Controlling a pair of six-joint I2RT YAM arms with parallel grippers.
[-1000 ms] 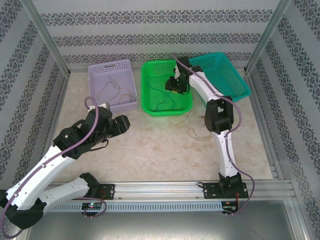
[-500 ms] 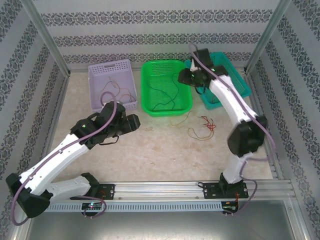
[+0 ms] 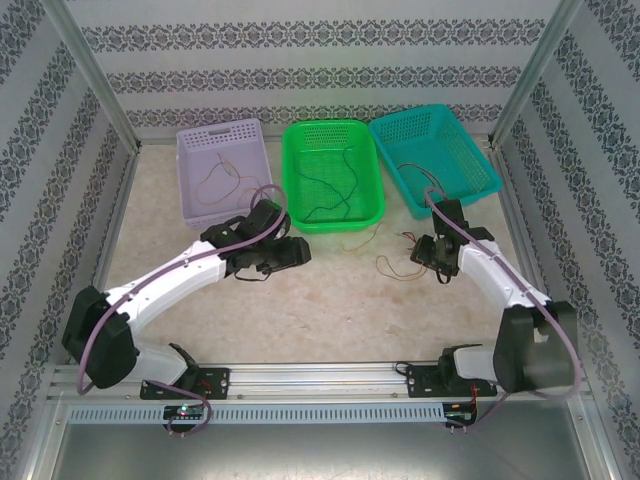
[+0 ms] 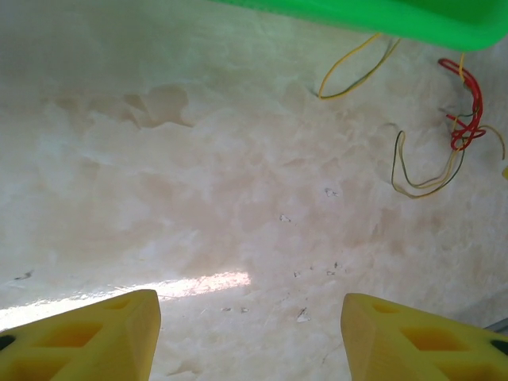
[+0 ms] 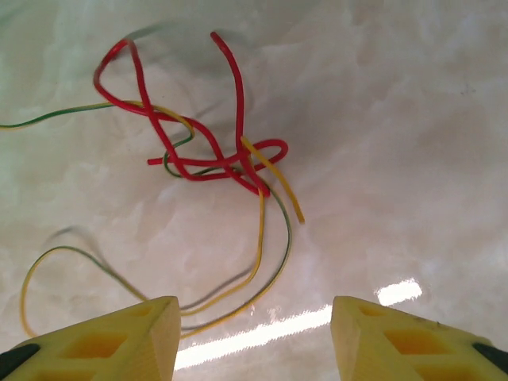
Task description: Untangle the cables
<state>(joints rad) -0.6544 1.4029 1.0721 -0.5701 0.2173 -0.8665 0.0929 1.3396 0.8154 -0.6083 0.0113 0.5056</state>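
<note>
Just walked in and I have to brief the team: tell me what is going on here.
Two robot arms are working on a tangle of cables on the table. The right gripper hovers open above it, where a red cable is tangled with a yellow-green cable. The left gripper is open and empty, near the green basket. Other cables lie in the green basket, purple basket and teal basket.
</note>
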